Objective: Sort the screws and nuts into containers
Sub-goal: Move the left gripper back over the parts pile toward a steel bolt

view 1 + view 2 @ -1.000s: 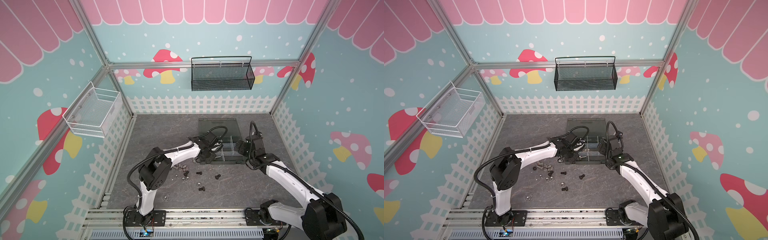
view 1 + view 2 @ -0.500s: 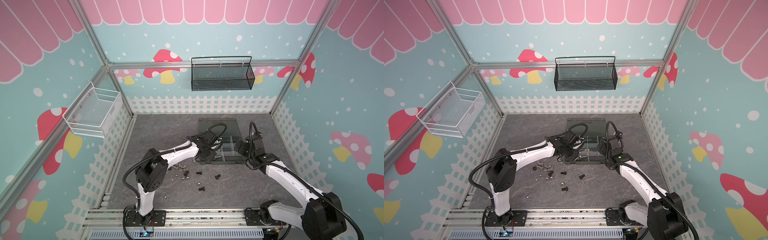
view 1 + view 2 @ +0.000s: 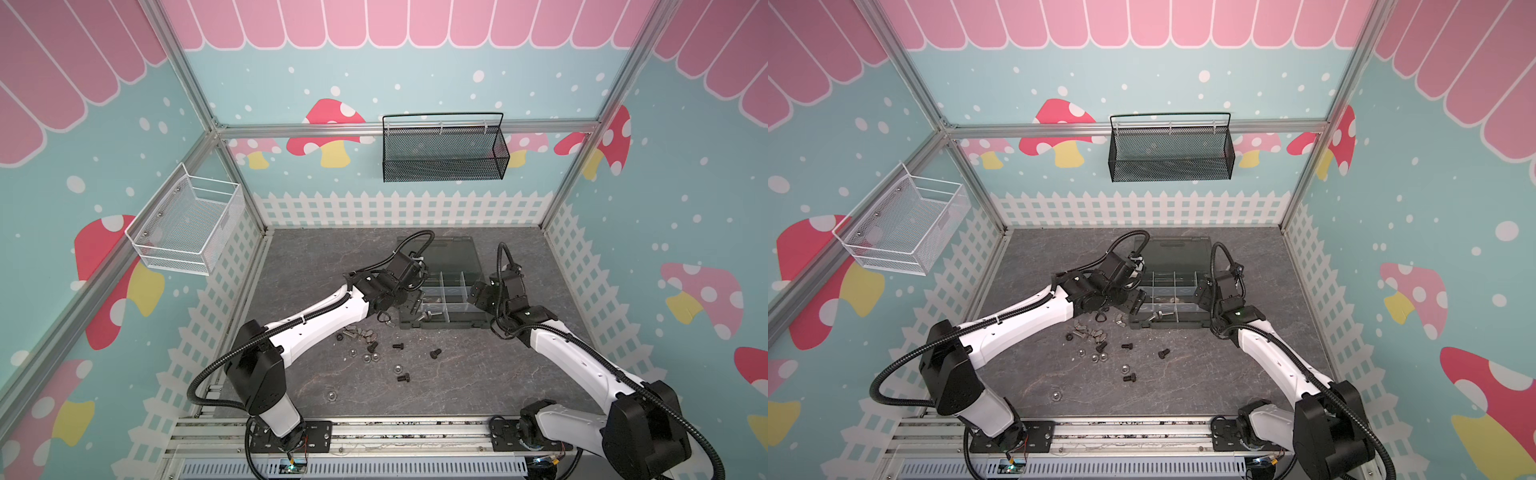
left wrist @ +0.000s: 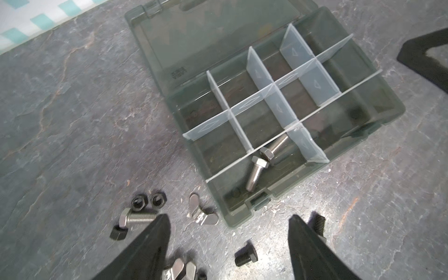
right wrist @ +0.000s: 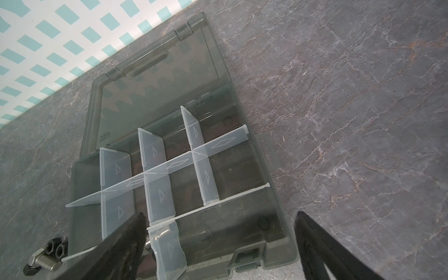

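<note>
Left pincer [image 4: 228, 219] and right pincer [image 5: 220, 214] at the open box [image 4: 206, 41].
Both pincers are spread wide and nothing is gripped. Two silver screws [image 4: 255, 174] are seen lying in a front compartment [image 4: 288, 162] of the box; further screws and black nuts [image 4: 139, 201] are seen scattered on the desk [image 4: 72, 121] just beside it, near the left pincer.
</note>
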You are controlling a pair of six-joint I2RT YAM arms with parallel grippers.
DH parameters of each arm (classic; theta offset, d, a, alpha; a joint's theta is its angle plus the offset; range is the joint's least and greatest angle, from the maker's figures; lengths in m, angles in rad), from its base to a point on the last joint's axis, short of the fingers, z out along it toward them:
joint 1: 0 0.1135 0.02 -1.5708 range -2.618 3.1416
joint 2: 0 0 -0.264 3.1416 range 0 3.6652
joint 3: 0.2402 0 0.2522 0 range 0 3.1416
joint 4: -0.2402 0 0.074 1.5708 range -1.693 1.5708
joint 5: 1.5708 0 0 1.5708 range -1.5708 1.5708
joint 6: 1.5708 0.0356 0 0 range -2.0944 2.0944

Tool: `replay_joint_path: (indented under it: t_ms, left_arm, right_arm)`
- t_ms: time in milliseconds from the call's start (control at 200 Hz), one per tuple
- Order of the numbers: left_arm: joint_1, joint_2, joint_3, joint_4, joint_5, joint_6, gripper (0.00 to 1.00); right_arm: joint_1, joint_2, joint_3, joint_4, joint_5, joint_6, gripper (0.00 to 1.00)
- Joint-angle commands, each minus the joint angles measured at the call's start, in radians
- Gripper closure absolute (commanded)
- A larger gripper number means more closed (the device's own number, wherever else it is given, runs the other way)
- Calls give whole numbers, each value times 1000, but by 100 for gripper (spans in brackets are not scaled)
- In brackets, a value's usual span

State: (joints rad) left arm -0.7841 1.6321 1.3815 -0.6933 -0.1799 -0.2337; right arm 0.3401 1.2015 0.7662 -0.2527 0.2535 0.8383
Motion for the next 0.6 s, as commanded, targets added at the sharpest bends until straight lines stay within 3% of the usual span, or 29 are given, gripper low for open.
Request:
replay_joint_path:
  t_ms: [0, 60, 340, 595]
  left_arm:
    - [45, -54, -61, -87, -60, -171, 9]
    - [74, -90, -104, -101, -57, -239, 0]
    - [184, -255, -339, -105, -47, -512, 0]
    - [250, -316, -483, -76, -32, -688, 20]
  right_arm:
    - [-3, 13, 20, 7, 4, 1, 3]
    - [-3, 14, 19, 7, 1, 0, 3]
    - [-3, 31, 21, 8, -7, 3, 3]
    - [-3, 47, 22, 9, -17, 7, 3]
